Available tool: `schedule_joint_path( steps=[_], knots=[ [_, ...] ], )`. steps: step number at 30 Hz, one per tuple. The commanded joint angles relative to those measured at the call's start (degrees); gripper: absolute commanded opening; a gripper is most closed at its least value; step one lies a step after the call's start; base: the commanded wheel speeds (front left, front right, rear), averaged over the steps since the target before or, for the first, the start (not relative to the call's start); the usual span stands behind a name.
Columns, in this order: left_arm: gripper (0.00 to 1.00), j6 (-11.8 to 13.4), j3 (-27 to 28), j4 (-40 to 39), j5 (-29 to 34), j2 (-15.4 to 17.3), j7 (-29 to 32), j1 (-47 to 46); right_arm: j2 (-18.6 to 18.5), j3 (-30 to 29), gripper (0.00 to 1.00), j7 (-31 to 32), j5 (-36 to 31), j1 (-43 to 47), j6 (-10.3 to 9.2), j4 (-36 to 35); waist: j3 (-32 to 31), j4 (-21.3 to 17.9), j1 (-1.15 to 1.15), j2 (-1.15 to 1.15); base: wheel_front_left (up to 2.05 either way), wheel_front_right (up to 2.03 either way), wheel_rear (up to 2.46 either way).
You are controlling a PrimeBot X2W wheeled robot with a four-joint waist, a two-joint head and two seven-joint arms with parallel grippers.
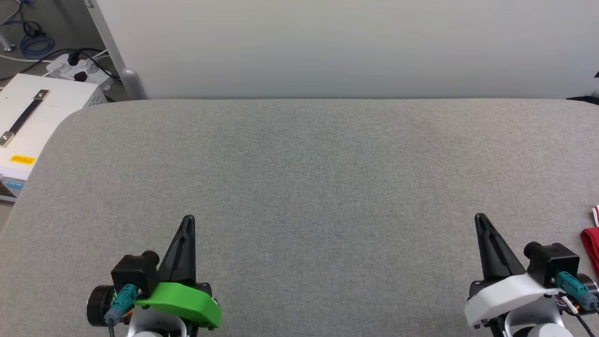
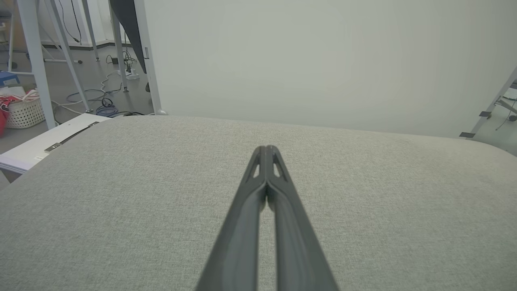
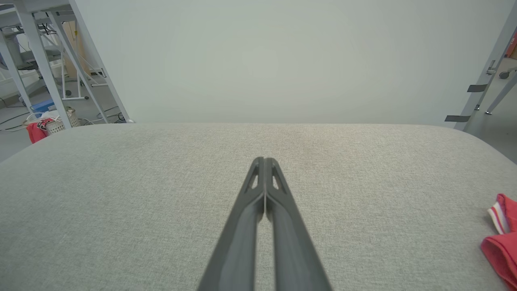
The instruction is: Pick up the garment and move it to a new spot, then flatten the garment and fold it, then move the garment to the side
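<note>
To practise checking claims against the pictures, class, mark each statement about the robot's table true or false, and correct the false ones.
1. The left hand and the right hand are both shut and hold nothing. True.
2. The garment lies spread flat in the middle of the table. False: a bunched red part with striped trim lies at the table's far right, beyond the right hand.
3. The left hand rests on the garment. False: it is over bare grey cloth, well apart from the garment.
4. A white case with a black handle stands beside the table's left side. True.
</note>
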Motion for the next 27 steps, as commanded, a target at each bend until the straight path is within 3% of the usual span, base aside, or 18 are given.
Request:
schedule_joint_path(
  steps=[1, 27],
  knots=[
    [0.0, 0.38, 0.06, -0.25, 0.88, -0.26, 0.47, -0.4, 0.04, 0.0, 0.0, 0.21, -0.81, -0.61, -0.02, -0.33, -0.03, -0.03, 0.0, 0.0, 0.0, 0.0, 0.0],
    [0.0, 1.97, 0.71, -1.3, 4.47, -0.47, 3.7, -0.65, 0.07, 0.1, 0.0, 2.4, -3.48, -0.97, -0.03, -0.71, -0.51, -0.53, 0.0, 0.0, 0.0, 0.0, 0.0]
  ],
)
